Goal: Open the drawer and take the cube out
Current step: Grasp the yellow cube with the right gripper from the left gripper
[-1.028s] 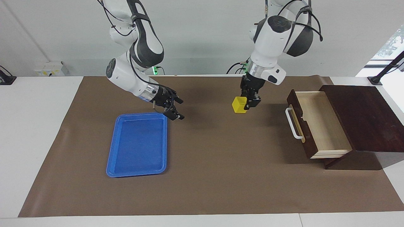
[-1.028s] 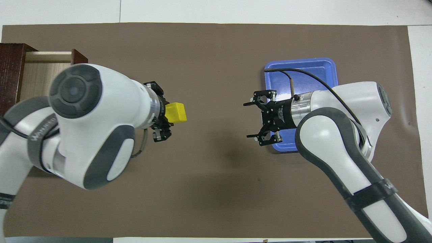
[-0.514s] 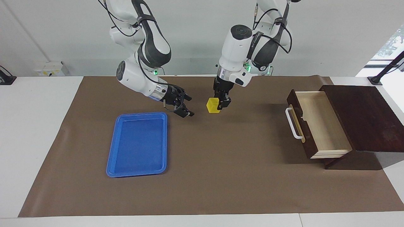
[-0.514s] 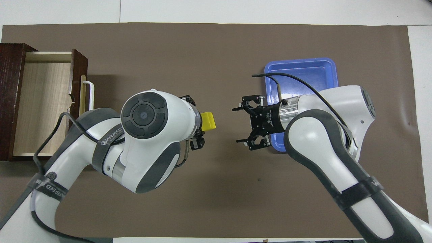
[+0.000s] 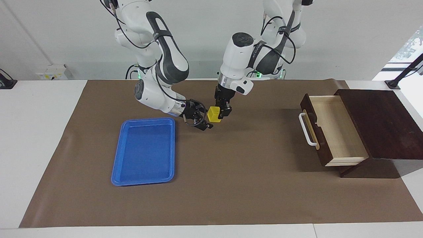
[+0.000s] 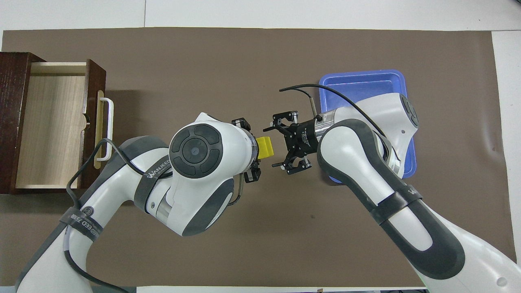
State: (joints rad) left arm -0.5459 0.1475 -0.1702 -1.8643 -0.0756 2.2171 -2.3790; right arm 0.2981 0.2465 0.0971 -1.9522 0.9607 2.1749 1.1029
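Over mid-mat, left gripper clamps yellow cube in the air — right gripper just beside it, fingers spread wide. Drawer pulled out at left arm's end; blue tray at the right arm's.

Drawer: dark glossy wood front, pale matt raw-looking wood inside, white smooth bar handle on a brass-toned strip. Box top dark polished wood. Cube bright yellow, smooth, looks plastic. Tray blue plastic, slight sheen. Table cover brown matt, paper-like, faintly creased. Arm shells glossy white plastic.
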